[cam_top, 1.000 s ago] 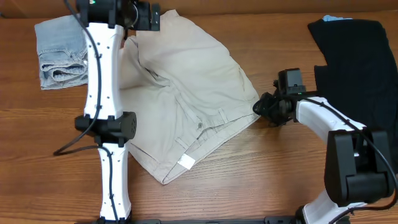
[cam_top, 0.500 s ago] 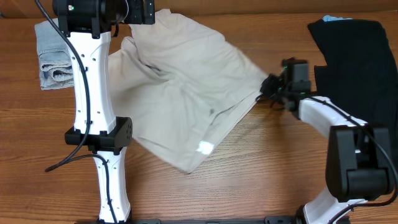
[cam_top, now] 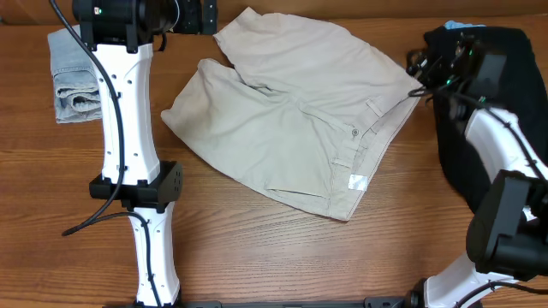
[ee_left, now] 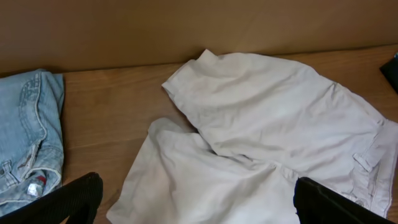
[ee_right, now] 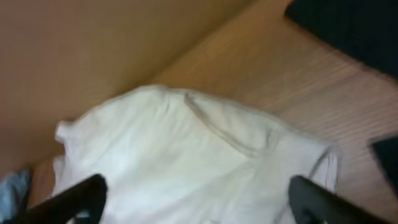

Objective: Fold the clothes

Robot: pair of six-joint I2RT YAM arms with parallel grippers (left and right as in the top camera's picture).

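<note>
The beige shorts (cam_top: 291, 111) lie spread in the middle of the table, waistband toward the right, white label (cam_top: 358, 181) facing up. They partly fill the left wrist view (ee_left: 261, 124) and the right wrist view (ee_right: 186, 143). My left gripper (cam_top: 205, 15) hovers open at the back over a leg of the shorts, its fingers (ee_left: 74, 199) wide apart with nothing between them. My right gripper (cam_top: 421, 67) stands open just off the waistband's right corner, its fingers (ee_right: 320, 199) spread above the cloth. Folded denim shorts (cam_top: 73, 77) lie at the far left. A black garment (cam_top: 492, 94) lies at the right.
The left arm's column (cam_top: 128, 154) stands over the table's left part beside the beige shorts. A brown wall (ee_left: 186, 25) runs along the back edge. Bare wood (cam_top: 282, 257) shows in front of the shorts.
The right gripper dragged the waistband right and toward the back, then opened and let it go. The shorts shifted right and now lie flatter. The left arm shifted slightly left early on.
</note>
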